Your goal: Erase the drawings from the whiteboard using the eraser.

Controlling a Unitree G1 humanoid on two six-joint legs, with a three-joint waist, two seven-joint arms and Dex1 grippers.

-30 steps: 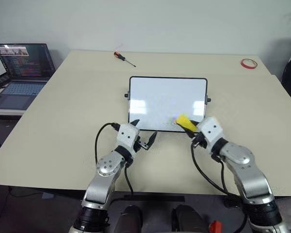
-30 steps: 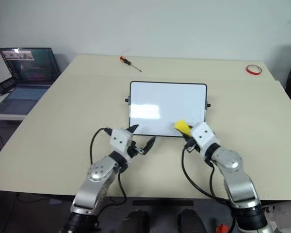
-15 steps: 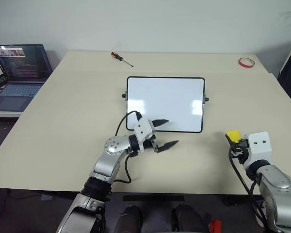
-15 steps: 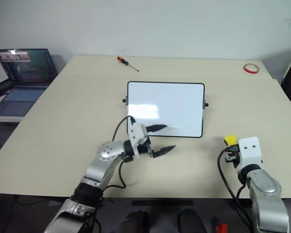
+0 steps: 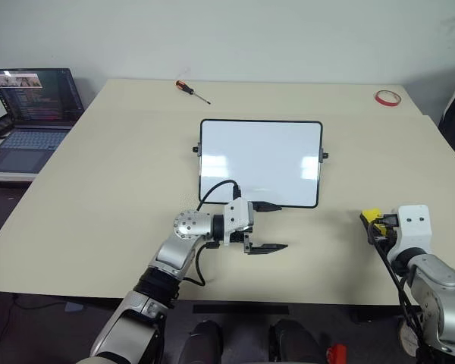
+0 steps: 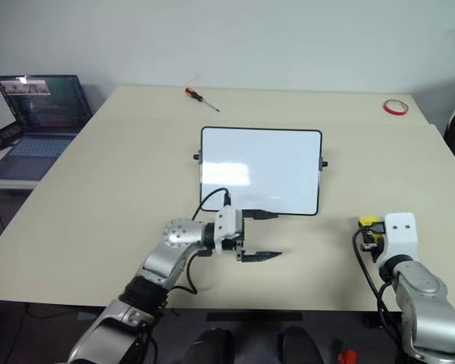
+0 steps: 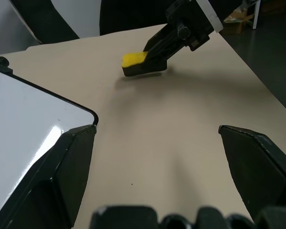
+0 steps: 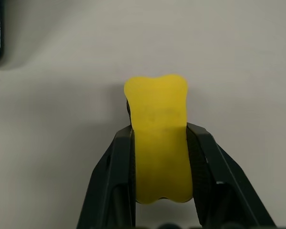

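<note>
Within the last second the eraser (image 8: 159, 138) had been carried off the whiteboard (image 5: 259, 161) and out to the right, where it was held just above the bare counter (image 5: 98, 182), well apart from the board. It was clamped between the fingers (image 8: 117, 171) of the right gripper (image 5: 377, 221), yellow face up and dark underside down. Over the same second the left gripper (image 5: 269, 226) had been swung from the board's near-left corner to a spot beside its near edge, turned to point to the right, its fingers spread wide apart and holding nothing.

No blue drawings could be made out on the board's white face; only window glare was seen there. From this the wiping was judged to be finished, or nearly so, with the eraser being taken aside to be put down.

The count was as follows: one whiteboard, one eraser, two grippers, one screwdriver (image 5: 193, 91) at the far side of the counter, one red tape ring (image 5: 387, 98) at the far right corner, and one open laptop (image 5: 30, 114) on a side surface to the left.
</note>
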